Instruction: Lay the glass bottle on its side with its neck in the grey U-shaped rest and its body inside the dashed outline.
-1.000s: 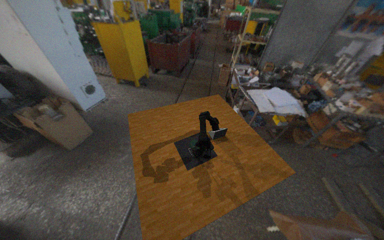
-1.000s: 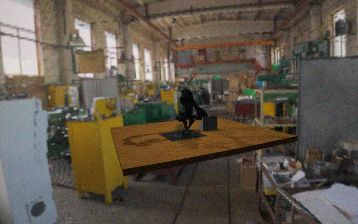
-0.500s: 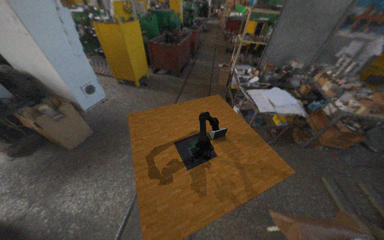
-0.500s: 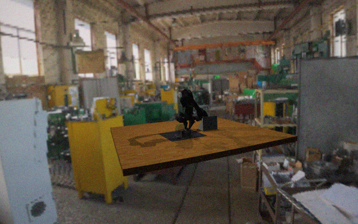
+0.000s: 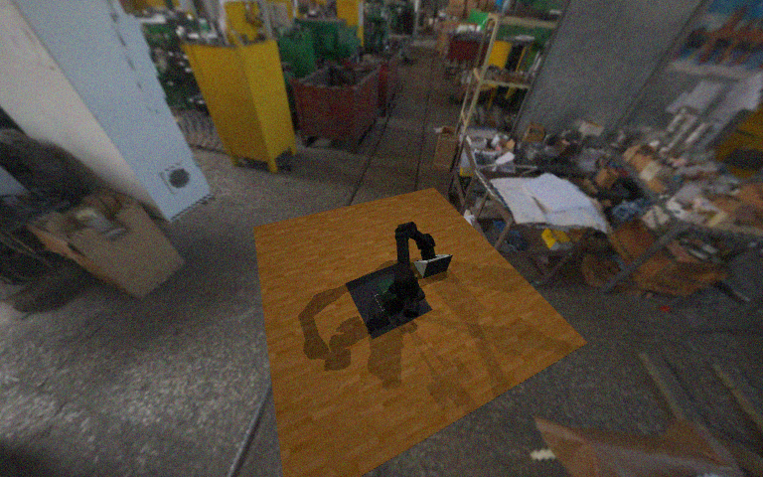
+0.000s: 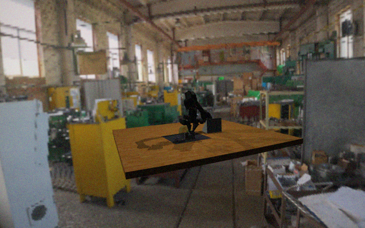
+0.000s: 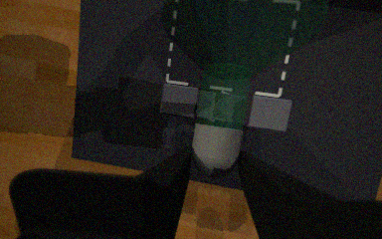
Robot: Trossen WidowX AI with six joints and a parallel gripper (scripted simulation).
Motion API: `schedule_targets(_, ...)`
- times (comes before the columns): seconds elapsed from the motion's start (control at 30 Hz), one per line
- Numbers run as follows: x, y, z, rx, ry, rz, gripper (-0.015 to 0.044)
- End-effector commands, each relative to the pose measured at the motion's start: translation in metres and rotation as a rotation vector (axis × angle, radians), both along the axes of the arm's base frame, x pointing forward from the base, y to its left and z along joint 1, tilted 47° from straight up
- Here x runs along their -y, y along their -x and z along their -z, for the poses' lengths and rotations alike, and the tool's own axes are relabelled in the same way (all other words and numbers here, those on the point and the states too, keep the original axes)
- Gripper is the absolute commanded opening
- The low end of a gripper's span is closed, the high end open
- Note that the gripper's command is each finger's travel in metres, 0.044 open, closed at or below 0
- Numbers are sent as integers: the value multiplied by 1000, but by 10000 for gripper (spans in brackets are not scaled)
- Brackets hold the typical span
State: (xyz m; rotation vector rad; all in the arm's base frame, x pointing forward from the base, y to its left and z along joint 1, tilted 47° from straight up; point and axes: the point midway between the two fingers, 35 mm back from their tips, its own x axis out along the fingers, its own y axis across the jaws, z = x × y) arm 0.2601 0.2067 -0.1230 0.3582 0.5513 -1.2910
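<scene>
The green glass bottle (image 7: 222,107) (image 6: 182,130) has a pale cap. In the wrist view its neck runs between the two prongs of the grey U-shaped rest (image 7: 270,114) (image 6: 189,136). Its wide body, at the top of the wrist view, overlaps the dashed white outline (image 7: 269,94) and reaches past its sides in this view. My gripper (image 7: 214,155) (image 6: 191,131) is shut on the bottle at its capped neck end, just outside the rest. The far end of the body is cut off. I cannot tell whether the body touches the mat or the neck touches the rest.
A dark square mat (image 5: 363,292) (image 6: 172,137) (image 7: 106,35) lies under the rest and outline. A wedge-like block (image 5: 435,265) (image 6: 214,125) with pale and dark faces stands beside the mat on the wooden table (image 5: 337,415) (image 6: 150,161). The arm hides much of the mat in the top view.
</scene>
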Motion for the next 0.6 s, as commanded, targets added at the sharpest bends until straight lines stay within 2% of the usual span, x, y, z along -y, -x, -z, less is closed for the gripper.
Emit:
schedule_targets(0.0, 2, 0, 0, -2, 3, -1, 129)
schedule_targets(0.57, 5, 0, 1, 6, -10, 1, 129)
